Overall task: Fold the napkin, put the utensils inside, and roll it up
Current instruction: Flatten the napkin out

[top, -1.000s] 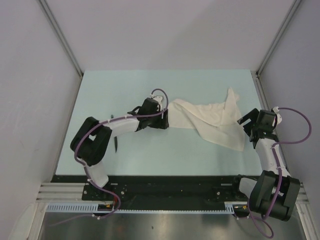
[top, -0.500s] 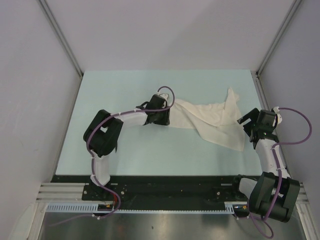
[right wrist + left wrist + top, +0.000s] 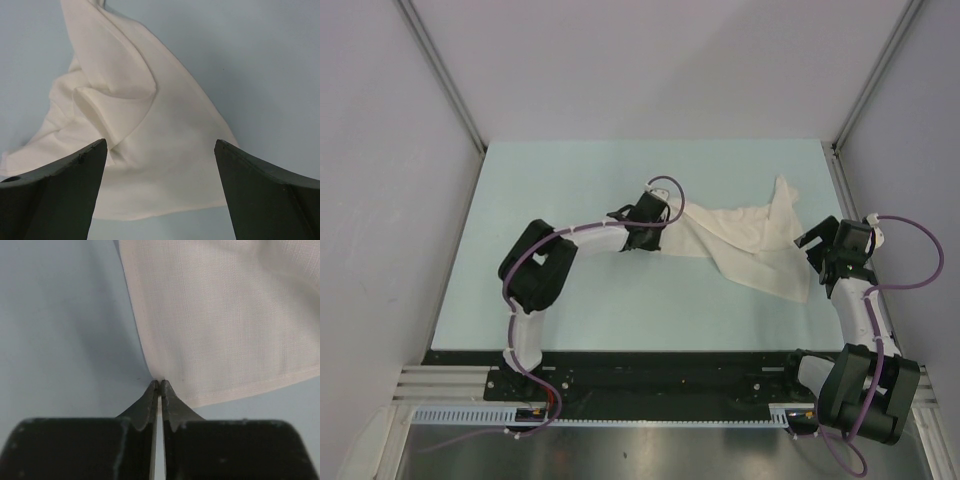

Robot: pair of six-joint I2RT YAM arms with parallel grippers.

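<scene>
One corner of the crumpled napkin, at its 9 o'clock, is pinched in the closed left end effector, likely to pull it flat for folding. It lies toward 3 o'clock on the bench. The right end effector gapes empty over its 4 o'clock edge.

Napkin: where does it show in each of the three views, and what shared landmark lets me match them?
Top external: the napkin lies crumpled right of centre on the table.
Left wrist: it fills the upper right, with one corner pinched at the closed tips of the left gripper.
Right wrist: it sits in the centre, framed by the wide-open right gripper.
Shared landmark: the pale blue table surface bordering the cloth's hemmed edge.
</scene>
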